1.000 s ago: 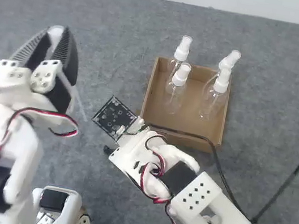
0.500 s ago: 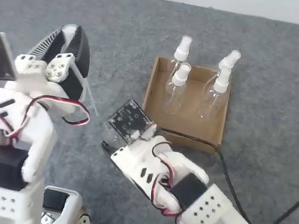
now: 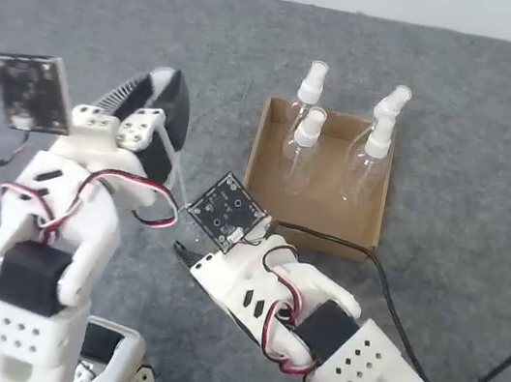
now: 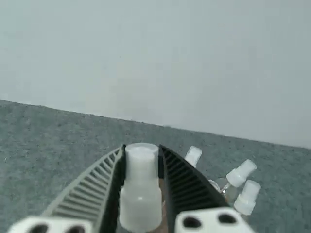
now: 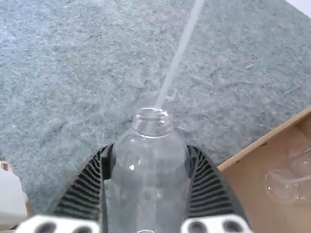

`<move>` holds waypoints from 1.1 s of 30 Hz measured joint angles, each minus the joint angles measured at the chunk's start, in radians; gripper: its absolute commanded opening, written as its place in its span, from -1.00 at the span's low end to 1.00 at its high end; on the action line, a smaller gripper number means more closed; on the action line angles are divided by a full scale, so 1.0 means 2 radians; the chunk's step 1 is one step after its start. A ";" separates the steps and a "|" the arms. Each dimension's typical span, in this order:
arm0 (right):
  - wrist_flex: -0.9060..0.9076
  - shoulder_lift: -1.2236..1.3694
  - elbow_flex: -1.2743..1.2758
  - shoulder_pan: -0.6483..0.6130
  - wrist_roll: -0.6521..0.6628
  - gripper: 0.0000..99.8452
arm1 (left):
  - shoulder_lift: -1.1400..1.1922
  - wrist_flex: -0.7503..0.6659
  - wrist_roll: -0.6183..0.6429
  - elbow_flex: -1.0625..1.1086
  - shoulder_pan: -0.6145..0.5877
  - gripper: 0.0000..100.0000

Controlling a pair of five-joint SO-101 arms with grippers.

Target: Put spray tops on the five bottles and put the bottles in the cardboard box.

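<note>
Left gripper (image 4: 141,151) clenched on the spray top (image 4: 140,196). Right gripper (image 5: 149,155) grasps the open bottle (image 5: 146,194), just beside the cardboard box (image 3: 308,227), where four capped bottles (image 3: 377,148) stand. Risk — the thin tube (image 5: 176,58) lies slanted, so we judge it may catch the rim and bend, or the top may seat crooked. The right wrist view shows the tube tip at the bottle's mouth. The high view hides that mouth under the wrist camera board (image 3: 226,211) — yet gives us the box.
</note>
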 measured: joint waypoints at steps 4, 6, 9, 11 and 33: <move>-0.016 0.000 0.000 0.010 -0.005 -0.99 | 0.000 0.013 0.002 0.026 0.000 -0.97; -0.024 0.000 0.000 0.027 -0.022 -0.99 | 0.000 0.032 0.002 0.031 0.000 -0.97; -0.035 0.000 0.000 0.040 -0.039 -0.99 | 0.000 0.051 0.003 0.031 0.011 -0.97; -0.041 0.000 0.000 0.040 -0.041 -0.99 | 0.000 0.052 -0.003 0.034 0.030 -0.97; -0.073 -0.006 0.039 0.057 -0.044 -0.99 | 0.000 0.098 -0.072 0.009 0.028 -0.67</move>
